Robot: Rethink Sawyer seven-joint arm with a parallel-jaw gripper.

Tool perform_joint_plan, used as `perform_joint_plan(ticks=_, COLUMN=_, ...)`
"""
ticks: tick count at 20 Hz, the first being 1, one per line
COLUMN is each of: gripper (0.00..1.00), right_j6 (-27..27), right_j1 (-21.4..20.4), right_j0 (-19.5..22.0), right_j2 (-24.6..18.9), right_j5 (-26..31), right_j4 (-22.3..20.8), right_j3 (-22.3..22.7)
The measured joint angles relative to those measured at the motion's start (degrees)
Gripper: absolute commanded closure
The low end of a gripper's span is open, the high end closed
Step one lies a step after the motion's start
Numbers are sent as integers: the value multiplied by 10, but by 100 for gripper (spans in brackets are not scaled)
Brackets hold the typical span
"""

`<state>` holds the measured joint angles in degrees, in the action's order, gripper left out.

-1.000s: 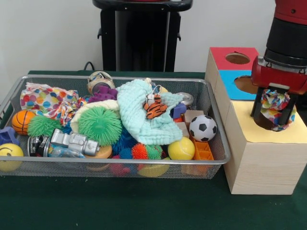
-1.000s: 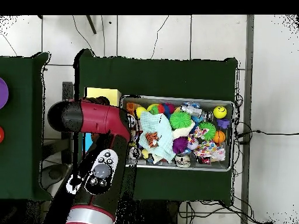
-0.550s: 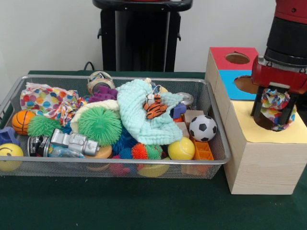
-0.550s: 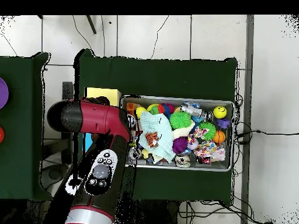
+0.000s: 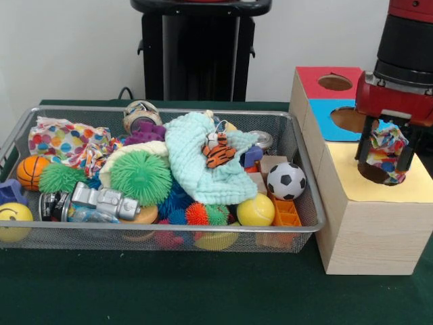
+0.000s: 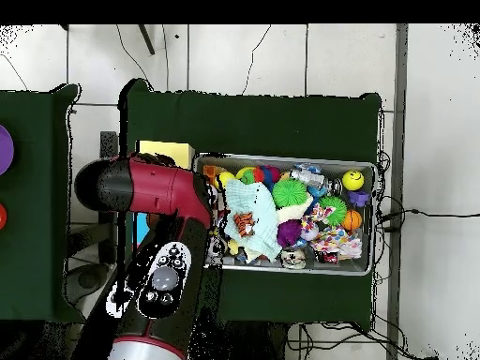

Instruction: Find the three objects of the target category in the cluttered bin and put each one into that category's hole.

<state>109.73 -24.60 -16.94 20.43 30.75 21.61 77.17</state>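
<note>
My gripper (image 5: 385, 162) hangs over the round hole (image 5: 369, 175) in the yellow top of the wooden box (image 5: 365, 230), on the right of the front view. A polka-dot cloth (image 5: 387, 145) bulges out of that hole between the fingers, which stand apart on either side of it; the gripper looks open. Another polka-dot cloth (image 5: 67, 143) lies at the left end of the wire bin (image 5: 169, 230). A mint cloth (image 5: 196, 169) is draped over the middle of the bin. In the overhead view the red arm (image 6: 150, 192) hides the gripper and most of the box.
The box also has a red panel (image 5: 314, 73) and a blue panel (image 5: 325, 118), each with a hole. The bin (image 6: 291, 214) holds spiky balls, a soccer ball (image 5: 286, 181), a basketball (image 5: 30, 172), a tiger toy (image 5: 218, 152) and several other toys.
The gripper has risen a little above the yellow hole, while the polka-dot cloth has stayed where it was in the hole.
</note>
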Motion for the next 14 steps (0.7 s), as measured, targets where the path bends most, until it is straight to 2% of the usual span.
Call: perform_joint_plan(ticks=14, gripper=0, right_j6=0, right_j1=-30, right_j0=7, right_j2=0, right_j5=0, right_j4=-3, right_j3=0)
